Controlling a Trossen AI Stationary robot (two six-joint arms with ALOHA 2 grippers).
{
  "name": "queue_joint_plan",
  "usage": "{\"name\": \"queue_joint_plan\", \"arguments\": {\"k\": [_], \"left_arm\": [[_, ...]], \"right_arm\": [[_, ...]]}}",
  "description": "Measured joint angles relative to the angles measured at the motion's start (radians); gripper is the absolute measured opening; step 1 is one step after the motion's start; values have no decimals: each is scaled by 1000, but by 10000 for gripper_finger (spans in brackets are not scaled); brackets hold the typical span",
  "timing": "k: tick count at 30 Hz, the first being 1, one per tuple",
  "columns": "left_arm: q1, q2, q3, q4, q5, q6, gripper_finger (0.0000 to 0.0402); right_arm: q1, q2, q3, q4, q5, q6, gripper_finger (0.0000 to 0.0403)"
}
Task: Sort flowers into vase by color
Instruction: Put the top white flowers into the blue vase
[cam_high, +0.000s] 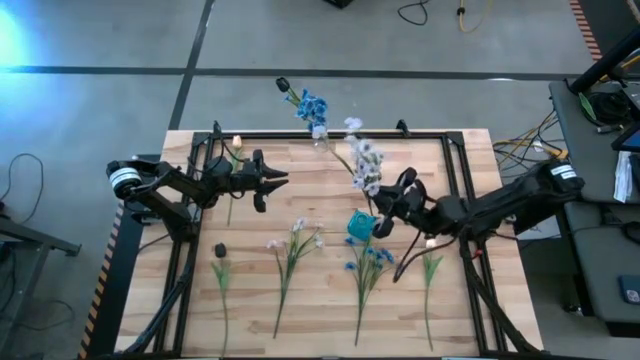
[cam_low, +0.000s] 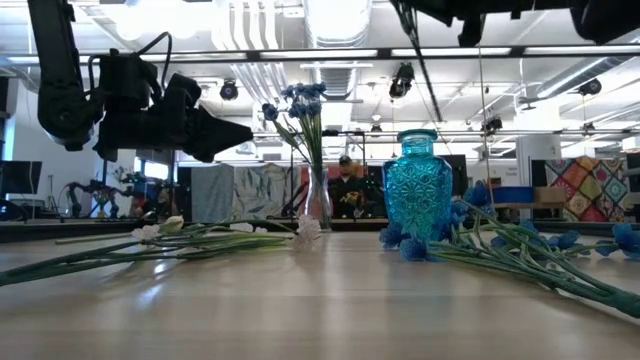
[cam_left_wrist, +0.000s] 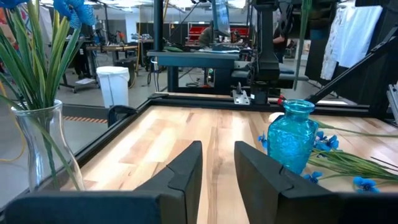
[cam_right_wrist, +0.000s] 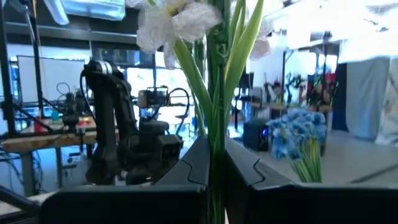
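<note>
Wooden bench (cam_high: 320, 200) from above: the right gripper (cam_high: 392, 203) lifts a white spray (cam_high: 366, 165) beside the turquoise vase (cam_high: 359, 226); the left gripper (cam_high: 272, 181) hangs near the far edge. More flowers (cam_high: 290, 255) lie in a row. Low down, blue flowers (cam_low: 300, 110) stand in a clear vase (cam_low: 319, 200). The left wrist camera shows its fingers (cam_left_wrist: 186, 171) nearly closed, holding nothing. The right wrist camera shows its fingers (cam_right_wrist: 193, 163) pinching the green stem (cam_right_wrist: 216, 93).
</note>
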Motion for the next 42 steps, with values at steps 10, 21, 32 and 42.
{"name": "queue_joint_plan", "arguments": {"k": [10, 21, 32, 42], "left_arm": [[0, -16, -18, -4, -1, 2, 79], [2, -142, -24, -153, -3, 6, 79], [6, -331, -23, -406, -30, 15, 78], [8, -486, 9, -738, -130, 65, 78]], "right_arm": [[8, 198, -2, 308, -6, -123, 13], [15, 237, -32, 271, -25, -123, 13], [15, 236, -55, 168, 76, -48, 88], [16, 175, -51, -33, 145, 56, 132]]}}
